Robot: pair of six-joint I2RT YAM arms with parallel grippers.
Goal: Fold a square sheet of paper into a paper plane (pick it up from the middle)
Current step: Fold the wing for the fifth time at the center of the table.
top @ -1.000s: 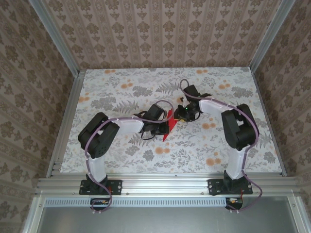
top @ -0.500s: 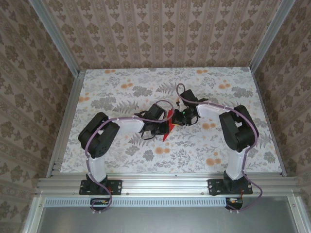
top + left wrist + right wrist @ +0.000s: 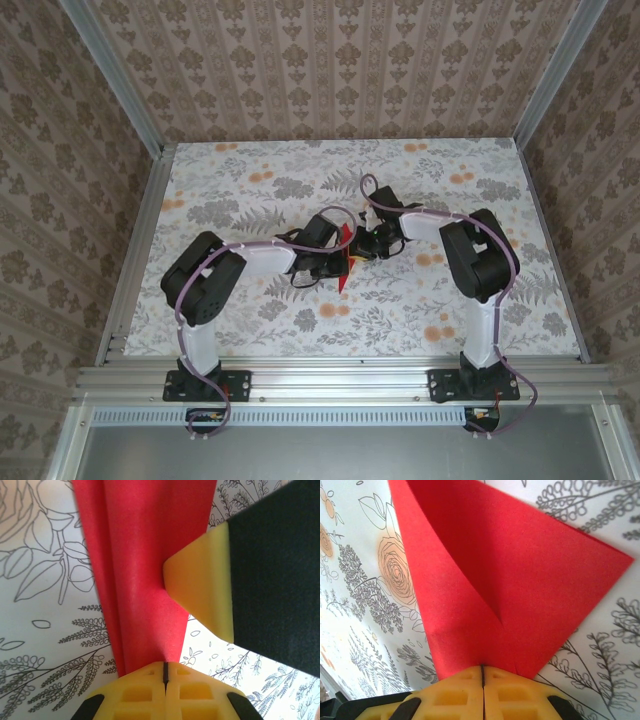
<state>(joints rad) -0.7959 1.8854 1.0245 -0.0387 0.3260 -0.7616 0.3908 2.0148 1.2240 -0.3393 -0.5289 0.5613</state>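
**Item:** thin bright red creased paper sheet (image 3: 342, 268), folded to a narrow pointed form.
**Location:** middle of the floral-printed counter (image 3: 250, 190), between the two arms.
**Left fingers** (image 3: 140, 692): pinched tight on the paper's edge.
**Right fingers** (image 3: 455, 690): likewise pinched tight on the paper.
**Step (judged):** mid-fold, with both arms sharing the sheet.
**Next move (judged):** calls for aligning the layers and pressing the crease without tearing or slipping.

You are seeing the left gripper (image 3: 329, 258) and right gripper (image 3: 363, 247) crowding together over the floral table (image 3: 240, 190), with red paper (image 3: 341, 277) poking out between them.
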